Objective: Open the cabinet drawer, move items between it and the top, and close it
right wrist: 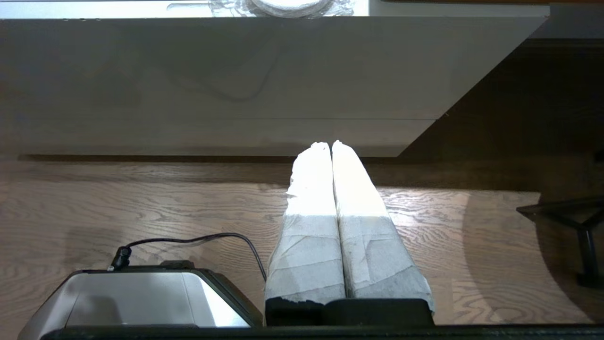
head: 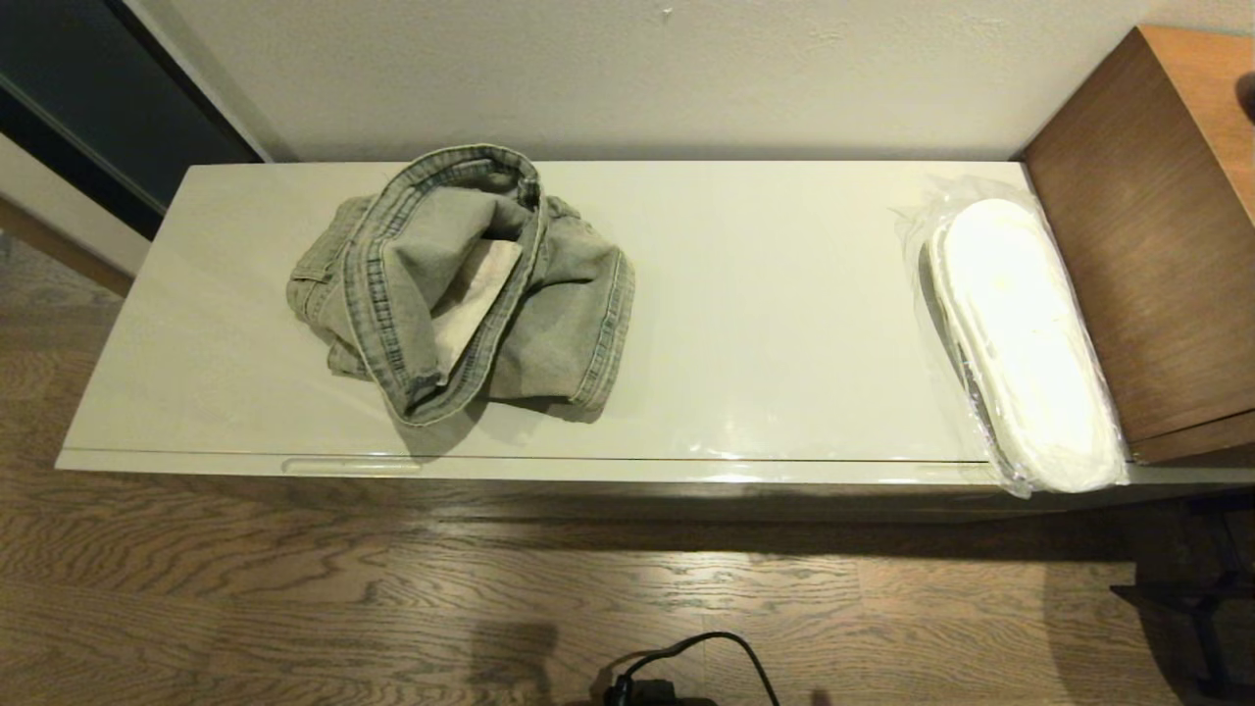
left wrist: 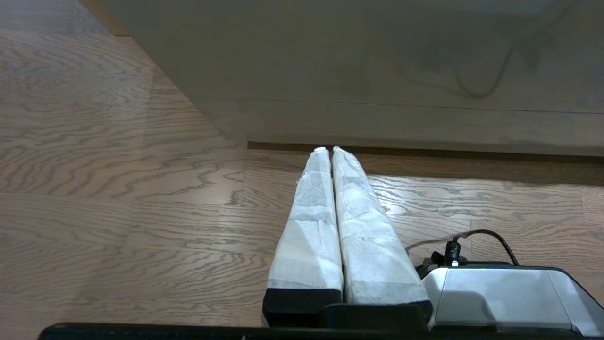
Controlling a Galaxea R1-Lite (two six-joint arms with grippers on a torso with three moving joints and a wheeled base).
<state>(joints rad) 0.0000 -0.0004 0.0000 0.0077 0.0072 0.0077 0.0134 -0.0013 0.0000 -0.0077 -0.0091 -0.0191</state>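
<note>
Under my head cam sits the cabinet, long axis running left-right across my front. Its top (head: 765,324) is a glossy pale slab w/ both items on it. Below that, the cabinet drawer (right wrist: 212,71) is shut: flat, handleless front, as wide as the cabinet, just a thin seam under the top's front edge. A brown wood box stands on the right end; wood floor (head: 294,588) runs between me & the cabinet.

Denim garment (head: 461,284): crumpled heap on the left half of the top, nearer my left side. Wrapped white slippers (head: 1025,343): beside the box at the right end, long axis front-to-back, toe end overhanging the front edge, nearer my right side.

Left hand (left wrist: 330,150): fingers pressed together, empty, low over the floor, pointing at the cabinet front but apart from it. Right hand (right wrist: 329,144): same, closed & empty, aimed at the drawer front w/ the slippers' overhang above it.

Key relation, as I judge it: the drawer front lies straight ahead of & above both hands, so either must rise to the seam under the top's edge before pulling toward me. Neither arm is clearly closer.
</note>
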